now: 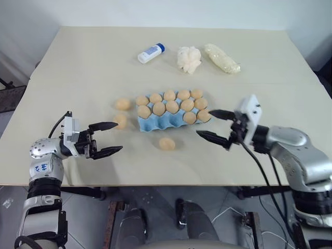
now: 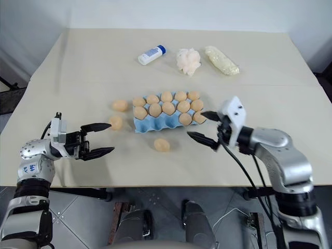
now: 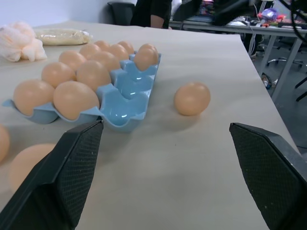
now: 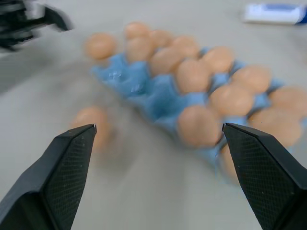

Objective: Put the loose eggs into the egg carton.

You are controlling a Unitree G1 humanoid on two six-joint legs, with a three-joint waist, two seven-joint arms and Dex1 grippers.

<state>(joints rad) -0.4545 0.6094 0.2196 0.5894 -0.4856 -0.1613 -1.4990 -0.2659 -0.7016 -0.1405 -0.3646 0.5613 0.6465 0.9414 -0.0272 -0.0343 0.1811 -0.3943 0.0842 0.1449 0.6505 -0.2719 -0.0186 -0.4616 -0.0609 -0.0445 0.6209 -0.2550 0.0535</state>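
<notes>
Holding twelve eggs, its two far rows full, the carton [image 1: 155, 124] sits mid-table; three loose eggs [image 1: 167, 143] lie left and near. Both grippers [image 1: 106, 138] [image 1: 217, 124] are spread, empty.

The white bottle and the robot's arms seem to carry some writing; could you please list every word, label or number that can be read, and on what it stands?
White bottle: blue printing on its label, too small to read.
Left forearm: blue handwritten marks on the silver shell, too small to make out.
Egg carton, eggs and the two gripper housings: no text seen.
</notes>
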